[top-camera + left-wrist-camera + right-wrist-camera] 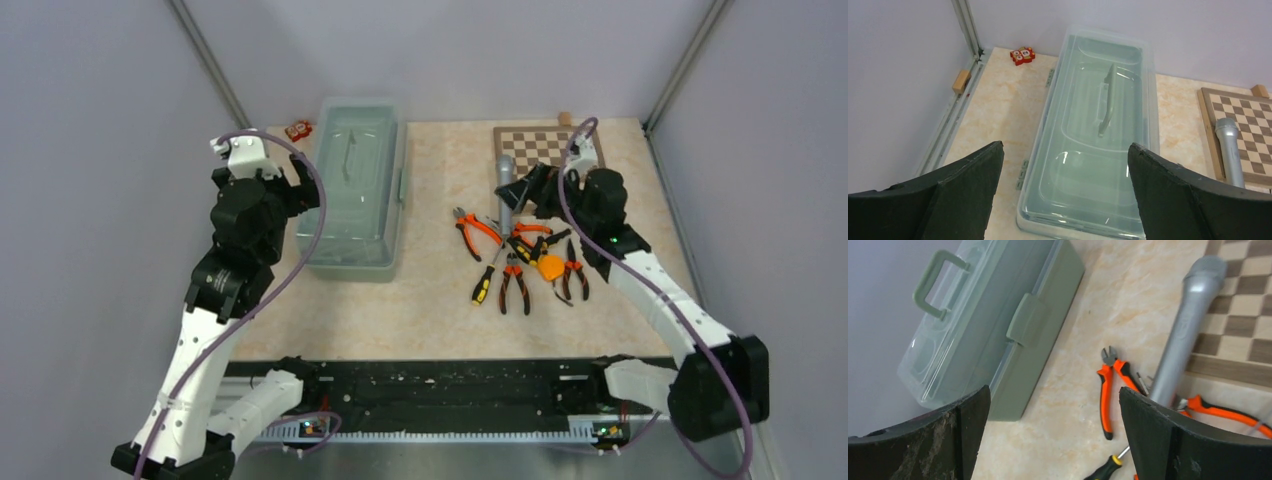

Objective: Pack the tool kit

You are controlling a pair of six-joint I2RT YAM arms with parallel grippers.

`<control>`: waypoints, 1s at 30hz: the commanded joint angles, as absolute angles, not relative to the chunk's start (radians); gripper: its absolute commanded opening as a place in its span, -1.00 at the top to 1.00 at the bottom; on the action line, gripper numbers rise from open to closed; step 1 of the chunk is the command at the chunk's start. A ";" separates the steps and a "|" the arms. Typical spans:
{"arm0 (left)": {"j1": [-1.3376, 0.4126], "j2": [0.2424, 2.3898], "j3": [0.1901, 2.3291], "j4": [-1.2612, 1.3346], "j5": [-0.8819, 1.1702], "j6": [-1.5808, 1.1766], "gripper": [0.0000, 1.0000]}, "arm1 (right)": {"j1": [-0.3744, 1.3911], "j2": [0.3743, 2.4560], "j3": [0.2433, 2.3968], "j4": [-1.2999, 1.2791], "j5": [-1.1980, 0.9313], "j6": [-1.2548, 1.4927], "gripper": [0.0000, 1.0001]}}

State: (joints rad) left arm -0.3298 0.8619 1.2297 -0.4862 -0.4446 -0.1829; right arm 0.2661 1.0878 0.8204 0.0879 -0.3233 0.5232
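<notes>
Toolbox [1100,125], closed: dead ahead of my left gripper [1065,147], long axis running away from it; left gripper and right gripper [1054,390] both spread, empty.

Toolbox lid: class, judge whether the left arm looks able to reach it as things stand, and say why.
Probably yes: the left gripper hangs open well above the toolbox lid, which is shut and bare, with nothing between them.
</notes>
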 commanded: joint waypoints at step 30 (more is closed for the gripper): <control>-0.283 1.357 1.489 -0.584 -0.214 -0.288 -0.95 | 0.521 2.299 1.482 0.863 -0.639 1.239 -0.82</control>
State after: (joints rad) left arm -0.3115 1.3209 1.4193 -0.5877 -0.2314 -0.2993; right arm 0.4915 2.2498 1.4063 0.7677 -0.6144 1.1770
